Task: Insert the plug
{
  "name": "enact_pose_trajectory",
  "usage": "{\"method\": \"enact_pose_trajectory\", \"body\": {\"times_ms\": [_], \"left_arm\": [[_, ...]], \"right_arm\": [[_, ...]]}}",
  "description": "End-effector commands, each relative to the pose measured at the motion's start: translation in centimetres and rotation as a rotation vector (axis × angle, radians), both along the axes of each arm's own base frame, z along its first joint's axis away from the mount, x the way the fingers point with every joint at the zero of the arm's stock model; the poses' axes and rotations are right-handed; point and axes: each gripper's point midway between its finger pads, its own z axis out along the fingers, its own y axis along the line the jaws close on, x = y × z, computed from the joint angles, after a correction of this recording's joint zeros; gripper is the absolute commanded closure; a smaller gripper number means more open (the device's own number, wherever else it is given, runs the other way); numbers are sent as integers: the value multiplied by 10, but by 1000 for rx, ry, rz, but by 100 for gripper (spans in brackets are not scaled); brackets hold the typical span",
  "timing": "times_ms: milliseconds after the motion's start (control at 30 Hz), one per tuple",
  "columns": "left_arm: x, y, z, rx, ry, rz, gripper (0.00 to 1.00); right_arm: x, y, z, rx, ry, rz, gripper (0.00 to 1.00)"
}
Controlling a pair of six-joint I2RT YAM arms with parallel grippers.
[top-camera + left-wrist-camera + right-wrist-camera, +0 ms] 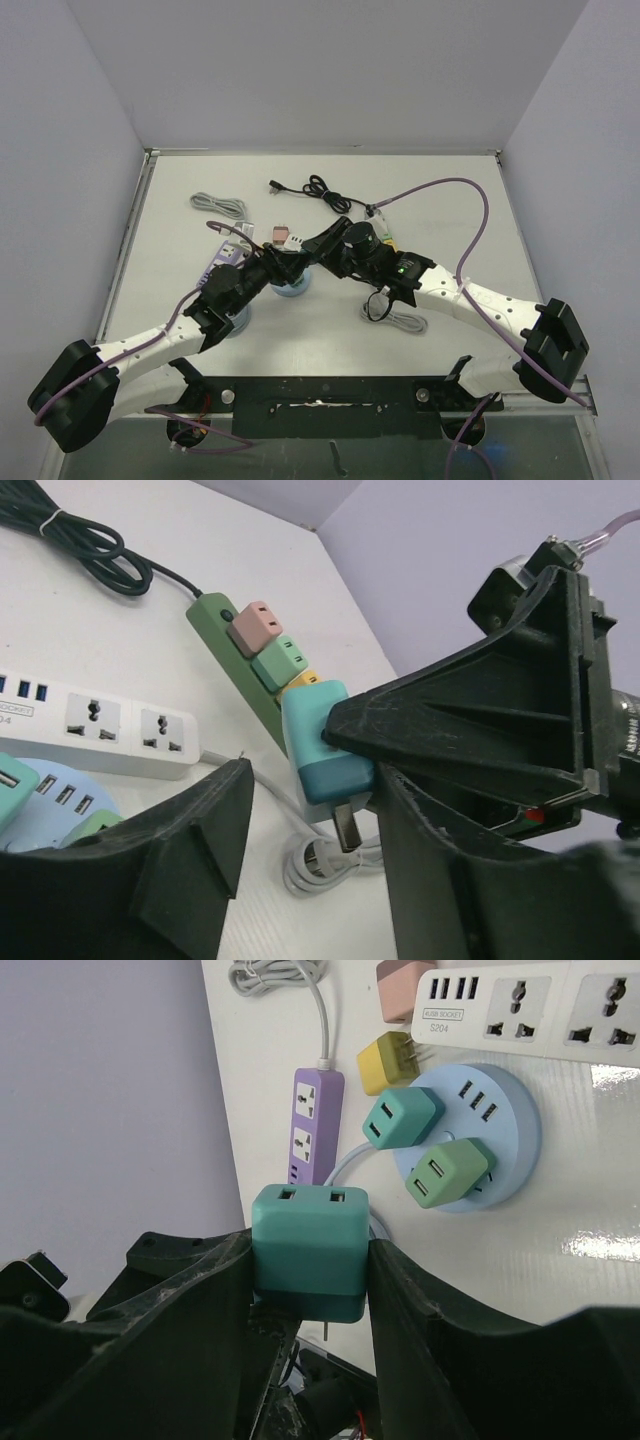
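- Between the fingers of your right gripper (306,1272) sits the plug (306,1228), a two-tone teal cube with two USB ports on its face. The jaws are closed firmly on its sides.
- The left wrist view shows the plug's metal prongs (345,827) bare and in the air, touching no socket.
- Your left gripper (288,265) sits close beside the right one. Its jaws are about half open and closing, and I see nothing gripped between them.
- Judged from this, the pick-up is done and the insertion itself is left. You have yet to line the prongs up with a socket and press them in.
- Free sockets show on the white power strip (540,1010) and the purple strip (316,1120). The round blue hub (500,1120) below the plug already carries two green adapters. I cannot tell which socket you mean to use.
- The green strip (213,620) carries a pink, a green and a yellow adapter in a row.
- The table (450,200) is white and smooth, glossy enough to reflect light. A coiled black cable (322,190) and a grey cable (220,207) lie toward its far edge.
- Plain pale lavender-grey walls close in the far side and both flanks.
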Motion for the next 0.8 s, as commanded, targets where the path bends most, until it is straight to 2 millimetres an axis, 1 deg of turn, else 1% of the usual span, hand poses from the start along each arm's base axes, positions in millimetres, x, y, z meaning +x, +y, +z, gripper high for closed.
{"method": "enact_pose_trajectory", "body": {"times_ms": [0, 33, 100, 167, 200, 300, 333, 400, 467, 533, 600, 700, 767], "left_arm": [[10, 7, 39, -139, -84, 72, 57], [11, 7, 38, -138, -80, 75, 62], [11, 6, 37, -136, -74, 72, 71], [9, 3, 37, -132, -70, 53, 76], [8, 0, 36, -129, -66, 39, 77], [2, -5, 36, -123, -47, -8, 79], [0, -8, 37, -118, -39, -25, 79], [-4, -10, 38, -104, -9, -50, 79], [-11, -13, 39, -93, 30, -92, 79], [-19, -16, 42, -101, 78, -151, 79], [-28, -18, 47, -130, 133, -214, 79], [-44, -19, 63, -211, 222, -325, 79], [-55, -18, 78, -263, 262, -400, 79]], "right_arm": [[-2, 13, 28, 81, -69, 45, 60], [-2, 13, 28, 78, -72, 48, 59], [-2, 13, 29, 76, -91, 62, 56], [-2, 12, 31, 72, -112, 67, 50], [-2, 10, 32, 67, -124, 70, 47], [-1, 3, 39, 19, -193, 91, 31], [-1, -2, 41, -6, -219, 98, 26], [0, -14, 47, -62, -286, 114, 20], [-2, -27, 51, -81, -358, 125, 12], [-9, -36, 63, -63, -466, 169, 9], [-19, -43, 78, -23, -565, 263, 8], [-38, -55, 95, 32, -684, 402, 8], [-50, -58, 101, 61, -719, 476, 8]]}}
